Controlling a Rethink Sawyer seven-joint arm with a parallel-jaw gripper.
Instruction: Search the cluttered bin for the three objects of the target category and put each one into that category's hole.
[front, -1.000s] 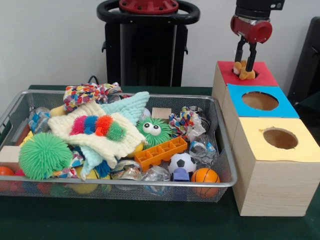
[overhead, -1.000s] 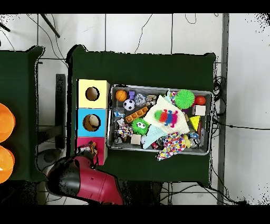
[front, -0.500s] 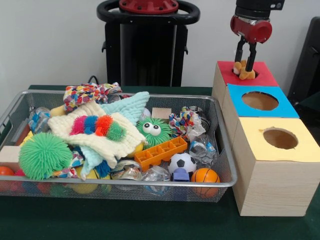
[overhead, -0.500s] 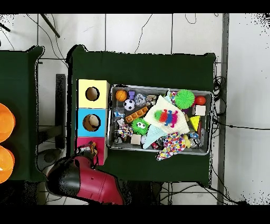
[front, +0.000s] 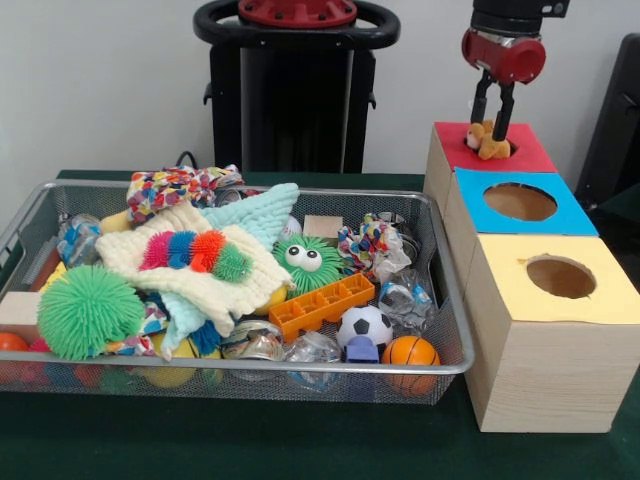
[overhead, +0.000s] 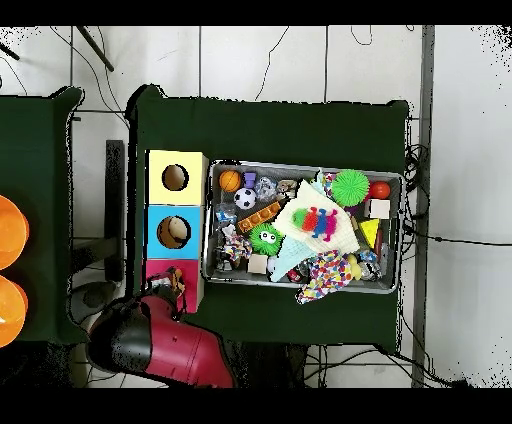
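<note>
Gripper (front: 493, 118) is hanging over the red box (front: 530, 150) with its fingers pinching the small orange plush toy (front: 487, 140), which is sitting right below it at the hole. Looks like the drop-off step; next it's needing to let go so the toy falls in.

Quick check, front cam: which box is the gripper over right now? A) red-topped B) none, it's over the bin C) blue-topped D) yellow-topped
A: the gripper hangs above the red-topped box, with a small orange plush toy at its tips over that box's hole; the blue-topped box and the yellow-topped box have nothing above them.
</note>
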